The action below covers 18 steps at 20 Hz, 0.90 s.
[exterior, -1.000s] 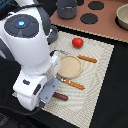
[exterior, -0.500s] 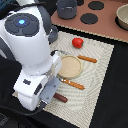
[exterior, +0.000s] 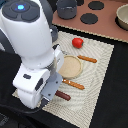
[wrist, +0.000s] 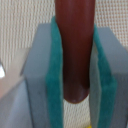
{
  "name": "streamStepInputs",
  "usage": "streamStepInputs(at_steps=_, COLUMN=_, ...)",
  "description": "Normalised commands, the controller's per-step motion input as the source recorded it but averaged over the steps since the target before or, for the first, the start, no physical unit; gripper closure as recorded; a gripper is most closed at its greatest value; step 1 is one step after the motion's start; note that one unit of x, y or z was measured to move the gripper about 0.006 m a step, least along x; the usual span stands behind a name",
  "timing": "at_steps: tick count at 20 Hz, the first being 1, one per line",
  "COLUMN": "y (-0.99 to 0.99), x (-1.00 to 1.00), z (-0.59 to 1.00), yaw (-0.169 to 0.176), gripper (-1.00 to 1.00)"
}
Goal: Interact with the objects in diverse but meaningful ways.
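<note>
The brown sausage [wrist: 74, 50] lies between my gripper's [wrist: 76, 80] two green pads [wrist: 54, 75], which press against both of its sides. In the exterior view the sausage [exterior: 63, 95] is held in my gripper a little above the woven mat [exterior: 102, 75] near its front edge; a grey finger shows below the arm's white body there. A red tomato [exterior: 77, 42] sits farther back on the mat. A grey saucepan [exterior: 66, 8] stands on the brown counter behind.
A round tan plate [exterior: 70, 66] lies mid-mat, flanked by two wooden-handled utensils [exterior: 87, 59] [exterior: 74, 84]. Black burner discs [exterior: 89, 18] and a pale bowl [exterior: 122, 17] are on the counter at the back. The arm fills the exterior view's left.
</note>
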Motion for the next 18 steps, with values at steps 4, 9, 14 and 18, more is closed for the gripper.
streamStepInputs(at_steps=4, y=0.39, x=-0.26, z=0.54, yaw=0.004, gripper=1.0)
streamStepInputs(at_steps=9, y=0.52, x=-0.43, z=0.4, yaw=0.02, gripper=1.0)
streamStepInputs(at_steps=14, y=0.61, x=-0.53, z=0.34, yaw=0.027, gripper=1.0)
streamStepInputs(at_steps=18, y=0.7, x=-0.62, z=0.28, yaw=0.031, gripper=1.0)
